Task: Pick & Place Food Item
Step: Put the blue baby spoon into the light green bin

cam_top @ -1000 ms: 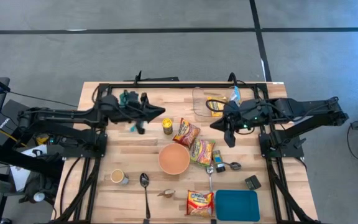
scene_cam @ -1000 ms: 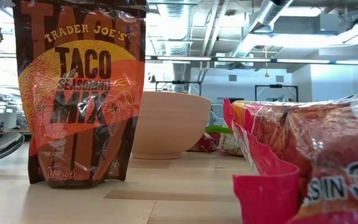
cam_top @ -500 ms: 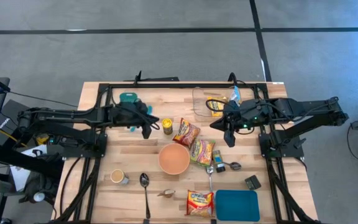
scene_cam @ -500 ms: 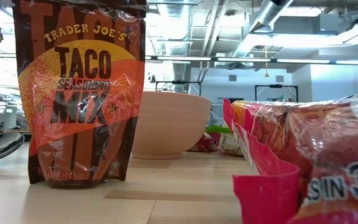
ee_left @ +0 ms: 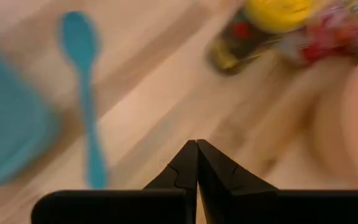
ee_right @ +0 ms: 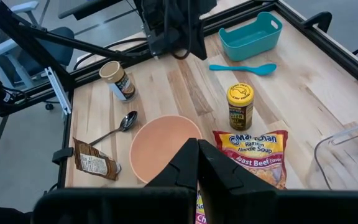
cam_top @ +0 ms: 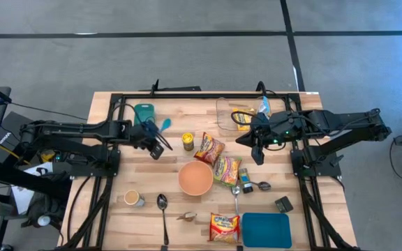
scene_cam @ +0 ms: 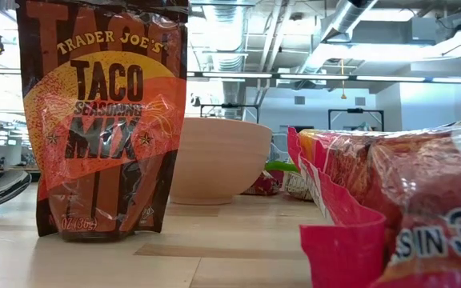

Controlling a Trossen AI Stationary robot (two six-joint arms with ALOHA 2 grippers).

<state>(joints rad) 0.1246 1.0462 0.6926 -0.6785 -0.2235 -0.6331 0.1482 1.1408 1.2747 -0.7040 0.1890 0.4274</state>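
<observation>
A yellow-lidded jar (cam_top: 187, 141) stands upright on the wood table beside a ramen pack (cam_top: 209, 148) that lies flat; both also show in the right wrist view, the jar (ee_right: 240, 106) and the pack (ee_right: 253, 149). A second ramen pack (cam_top: 227, 169) lies by the tan bowl (cam_top: 195, 178). My left gripper (cam_top: 158, 148) is shut and empty above the table, left of the jar and near a teal spoon (cam_top: 165, 125). My right gripper (cam_top: 259, 157) is shut and empty, right of the ramen packs. Neither gripper shows in the low view.
A teal bin (cam_top: 144, 111) and a clear container (cam_top: 234, 113) stand at the far side. A cup (cam_top: 132, 198), a metal spoon (cam_top: 162, 209), a taco mix packet (scene_cam: 102, 120), a third ramen pack (cam_top: 224, 227) and a blue tray (cam_top: 266, 230) lie near the front.
My left gripper has drawn back from near the jar toward the table's left and near edge, and the arm has cleared the teal spoon's head, which now shows whole. My right arm has kept still.
</observation>
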